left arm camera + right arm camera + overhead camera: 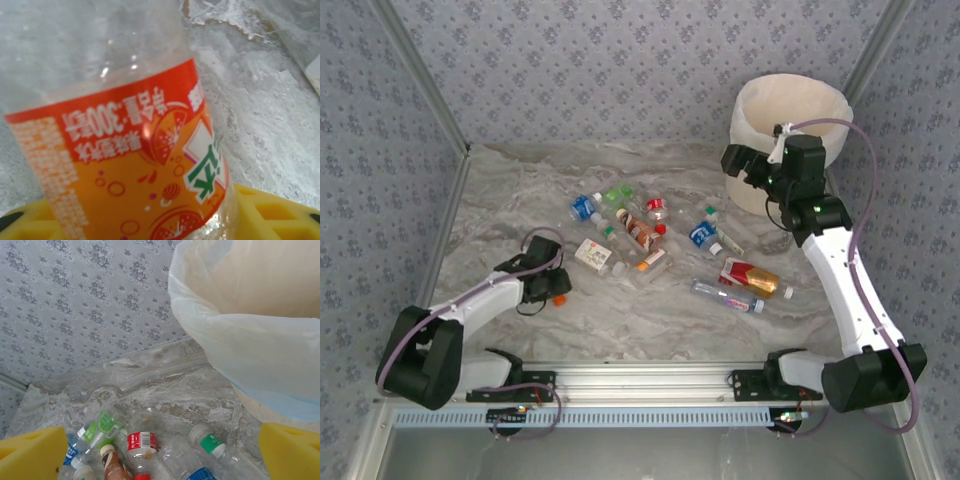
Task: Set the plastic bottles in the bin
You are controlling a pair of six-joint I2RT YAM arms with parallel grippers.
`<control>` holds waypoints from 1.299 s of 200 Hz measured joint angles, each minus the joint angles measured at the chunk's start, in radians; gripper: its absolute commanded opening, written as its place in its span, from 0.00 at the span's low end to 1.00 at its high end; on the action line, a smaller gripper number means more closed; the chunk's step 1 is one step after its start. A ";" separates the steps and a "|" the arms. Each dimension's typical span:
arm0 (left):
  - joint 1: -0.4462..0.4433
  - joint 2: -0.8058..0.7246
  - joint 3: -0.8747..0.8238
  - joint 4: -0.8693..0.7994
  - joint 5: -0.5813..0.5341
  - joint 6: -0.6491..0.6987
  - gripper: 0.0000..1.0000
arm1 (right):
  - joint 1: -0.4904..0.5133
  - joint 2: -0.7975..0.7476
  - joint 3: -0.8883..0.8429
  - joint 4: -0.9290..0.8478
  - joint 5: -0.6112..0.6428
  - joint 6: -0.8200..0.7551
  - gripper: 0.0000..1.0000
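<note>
At 8 o'clock on the marbled desk (650, 325), the left gripper (550, 288) lies low over an orange-labelled bottle (135, 160). Its yellow pads (272, 212) sit close against either side of the bottle's body, but whether they are clamped on it cannot be told. An orange cap (560, 298) shows just beside this gripper in the top view.

Other plastic bottles (640, 235) lie on their sides about the desk's centre. The scatter trails toward 4 o'clock, where a red-and-gold one (752, 277) and a clear one (725, 295) lie near each other.

The bin (760, 115) stands at 1 o'clock, lined with a white bag (240, 335) edged in pale blue. The right gripper (740, 160) hangs in the air at the bin's 9 o'clock side, its fingers wide apart and holding nothing.
</note>
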 measured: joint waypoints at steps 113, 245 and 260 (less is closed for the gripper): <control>-0.030 -0.403 -0.006 0.007 0.098 0.116 0.38 | 0.182 0.041 -0.025 0.020 -0.022 0.048 1.00; -0.120 -0.087 0.295 0.384 0.652 0.350 0.38 | 0.276 0.196 0.022 0.067 -0.385 0.171 1.00; -0.140 -0.051 0.336 0.393 0.682 0.375 0.38 | 0.295 0.213 0.027 0.089 -0.424 0.172 1.00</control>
